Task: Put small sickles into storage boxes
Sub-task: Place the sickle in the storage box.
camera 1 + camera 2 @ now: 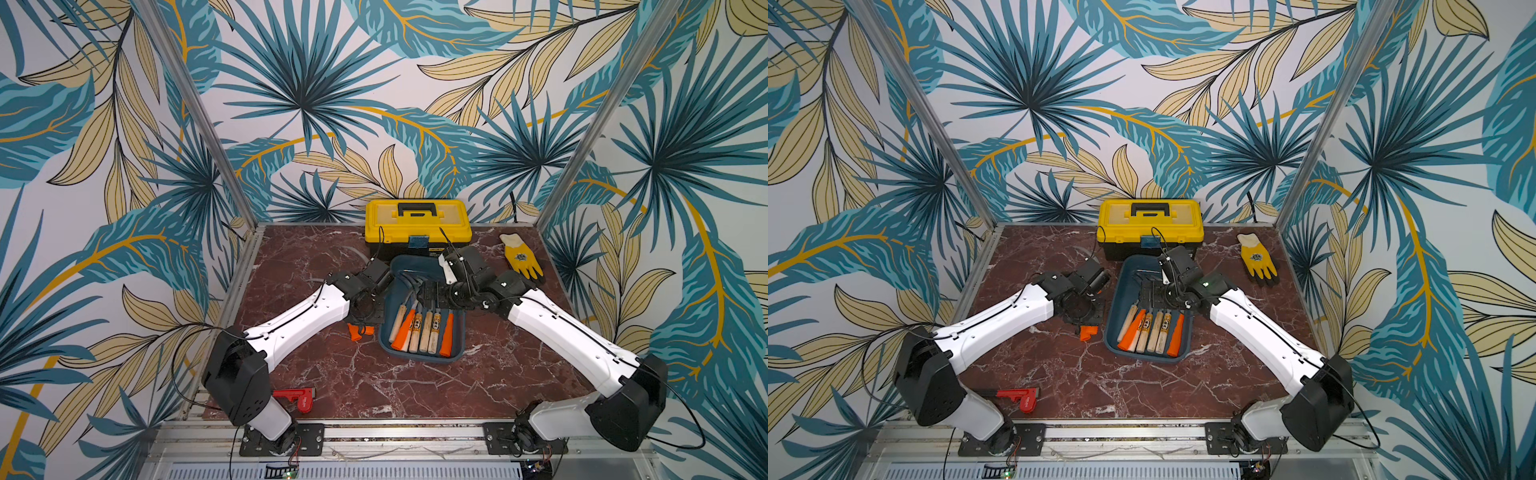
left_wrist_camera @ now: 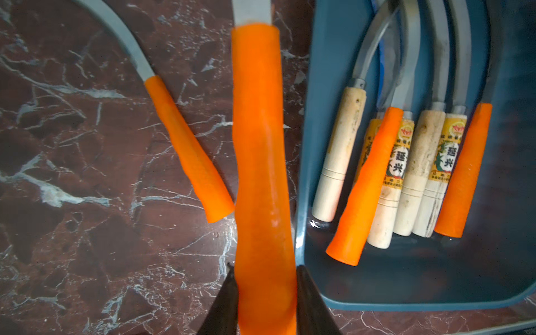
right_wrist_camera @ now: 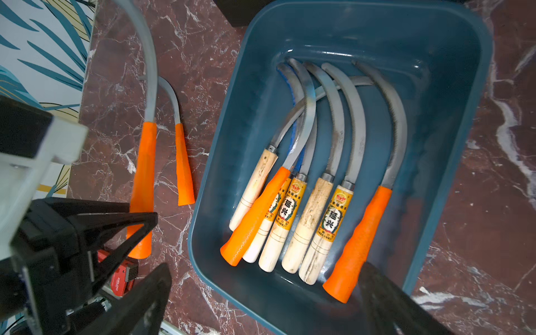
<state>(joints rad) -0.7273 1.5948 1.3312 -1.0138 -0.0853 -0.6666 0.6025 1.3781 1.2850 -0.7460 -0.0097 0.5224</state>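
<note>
Our left fingers [image 2: 226, 304] pinch the butt end of an orange-handled sickle [image 2: 261, 145] and hold it just outside the teal tray [image 3: 452, 116], along its long wall. A second sickle [image 2: 188, 148], also orange-handled, lies flat on the counter [image 1: 374, 395], a little farther from the tray on that same side. Inside the tray, seven sickles [image 3: 313, 220] lie side by side with handles together and blades curving toward its opposite end. Our right fingers [image 3: 383, 295] stand wide apart above the tray, holding nothing.
</note>
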